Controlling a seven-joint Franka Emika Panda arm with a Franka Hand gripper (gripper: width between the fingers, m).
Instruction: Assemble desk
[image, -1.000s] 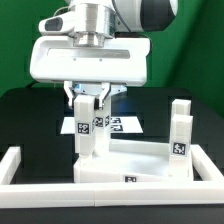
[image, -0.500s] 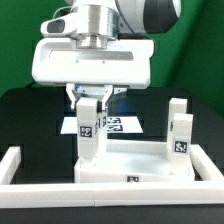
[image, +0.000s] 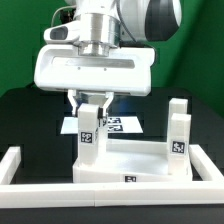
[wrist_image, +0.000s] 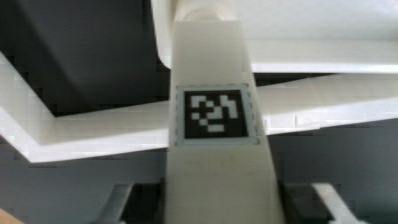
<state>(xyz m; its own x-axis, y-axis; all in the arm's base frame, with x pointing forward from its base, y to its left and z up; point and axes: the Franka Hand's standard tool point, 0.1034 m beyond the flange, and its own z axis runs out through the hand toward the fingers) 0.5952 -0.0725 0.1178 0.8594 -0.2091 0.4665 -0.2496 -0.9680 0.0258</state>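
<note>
The white desk tabletop (image: 135, 160) lies flat at the centre front, rim up. A white leg (image: 87, 145) with a square tag stands upright on its corner towards the exterior view's left. My gripper (image: 89, 108) comes down at a tilt over that leg and is shut on its top. In the wrist view the same leg (wrist_image: 217, 80) runs up the middle between my gripper (wrist_image: 224, 198) fingers, with the tabletop (wrist_image: 329, 100) behind it. Two more tagged legs (image: 180, 135) stand upright at the tabletop's side towards the exterior view's right.
A low white border wall (image: 20, 165) runs along the front and both sides of the black table. The marker board (image: 120, 124) lies flat behind the tabletop, partly hidden by the held leg and the hand.
The hand has come down a little and shifted slightly towards the exterior view's right, the held leg moving with it. The tabletop and the other legs have shifted slightly towards the exterior view's left.
</note>
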